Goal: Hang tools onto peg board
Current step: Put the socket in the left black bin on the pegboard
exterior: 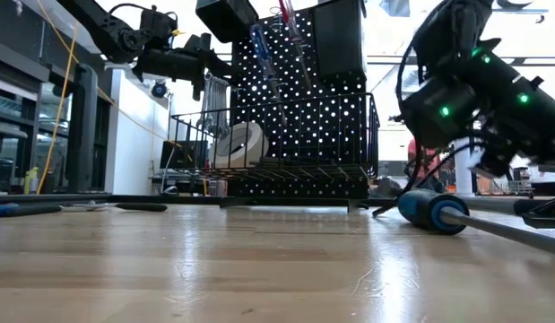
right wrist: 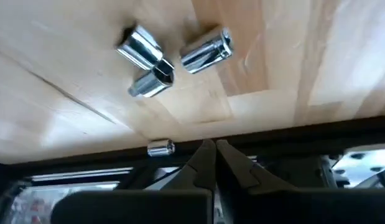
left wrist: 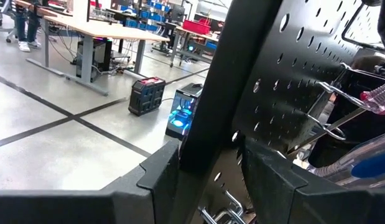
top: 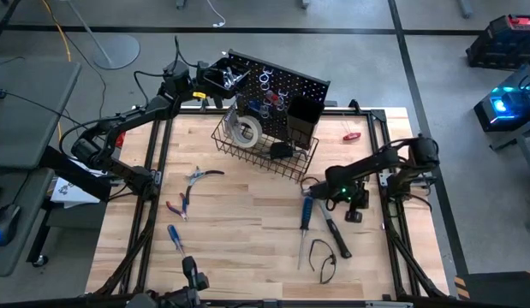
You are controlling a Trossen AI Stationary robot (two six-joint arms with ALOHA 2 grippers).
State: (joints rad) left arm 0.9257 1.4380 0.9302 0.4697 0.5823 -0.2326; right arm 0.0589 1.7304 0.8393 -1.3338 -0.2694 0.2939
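The peg board (top: 282, 90) stands upright at the table's far edge with a wire basket (top: 265, 150) at its foot; the white tape roll (top: 246, 130) lies in the basket. Silver wrenches (top: 232, 79) hang near the board's upper left. My left gripper (top: 206, 81) is up at that left edge, open, a finger on either side of the panel's edge (left wrist: 211, 124). My right gripper (right wrist: 212, 149) is shut and holds nothing, low over the table's right part near a blue-handled screwdriver (top: 306, 214) and some chrome sockets (right wrist: 173, 59). My left gripper straddles the peg board's left edge (left wrist: 204, 106) with a finger (left wrist: 161, 177) on each face. I cannot tell whether either finger touches the panel or the silver wrench ends (left wrist: 218, 214) showing low between them.
On the wood lie red-handled pliers (top: 181, 204), silver pliers (top: 200, 175), a second blue screwdriver (top: 175, 235), a black-handled hammer (top: 336, 235), a black cord loop (top: 323, 258) and a red tool (top: 351, 134). Two bins (top: 300, 120) hang on the board.
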